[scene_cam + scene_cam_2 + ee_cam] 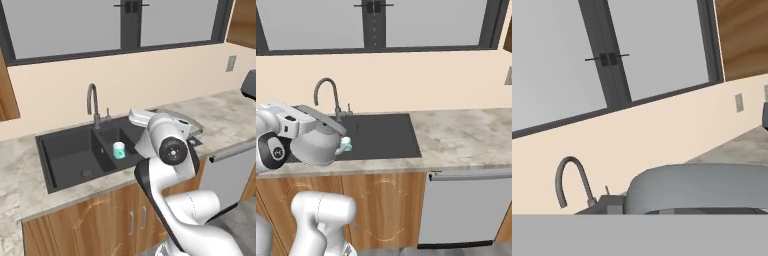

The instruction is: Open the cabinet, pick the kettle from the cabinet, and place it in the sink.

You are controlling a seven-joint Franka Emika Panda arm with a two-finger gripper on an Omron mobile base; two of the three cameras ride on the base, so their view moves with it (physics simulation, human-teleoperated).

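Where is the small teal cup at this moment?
The small teal cup stands inside the right basin of the black recessed sink, right of the dark gooseneck faucet; in the right base view it sits just beside the silver-grey metal kettle.

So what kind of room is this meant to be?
A kitchen, computer-rendered by the look of it: a black sink with a curved faucet set in a stone-look counter, wood cabinets below, and a kettle over the sink.

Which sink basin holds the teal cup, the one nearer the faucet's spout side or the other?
The right-hand basin of the sink: the teal cup stands just right of the divider, below the faucet. The left basin shows only its drain.
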